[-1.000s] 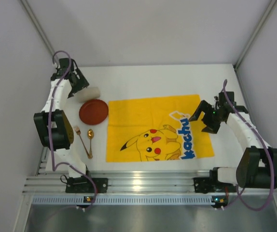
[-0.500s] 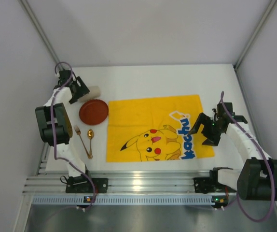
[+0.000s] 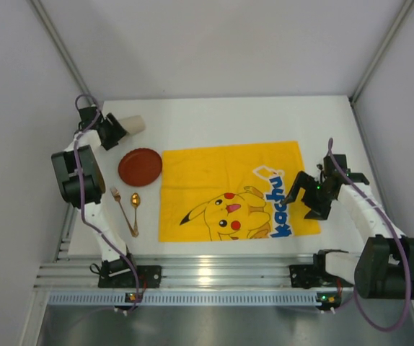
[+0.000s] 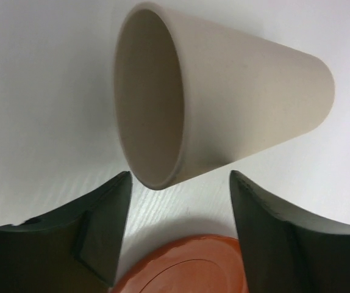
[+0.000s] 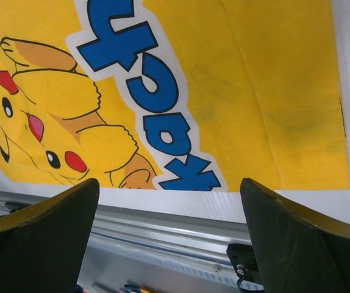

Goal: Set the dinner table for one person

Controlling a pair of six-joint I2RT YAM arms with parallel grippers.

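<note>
A cream cup (image 3: 134, 125) lies on its side at the far left of the white dinner table (image 3: 221, 119). In the left wrist view the cup (image 4: 236, 104) has its mouth to the left, just ahead of the fingertips and not between them. My left gripper (image 3: 113, 134) is open and empty. A red plate (image 3: 140, 166) lies near it and shows under the left gripper (image 4: 180, 183) as well (image 4: 187, 268). A fork (image 3: 121, 207) and a spoon (image 3: 134, 212) lie near the plate. My right gripper (image 3: 303, 201) is open and empty over the cloth's near right corner.
A yellow Pikachu-printed cloth (image 3: 228, 189) lies flat in the middle of the table; it also shows in the right wrist view (image 5: 266, 91). The ridged aluminium rail (image 5: 163, 223) runs along the near edge. Walls close in the left, far and right sides.
My left gripper has drawn back toward the far left corner, and the cup has shifted a little farther away. My right gripper has moved nearer along the cloth's right edge.
</note>
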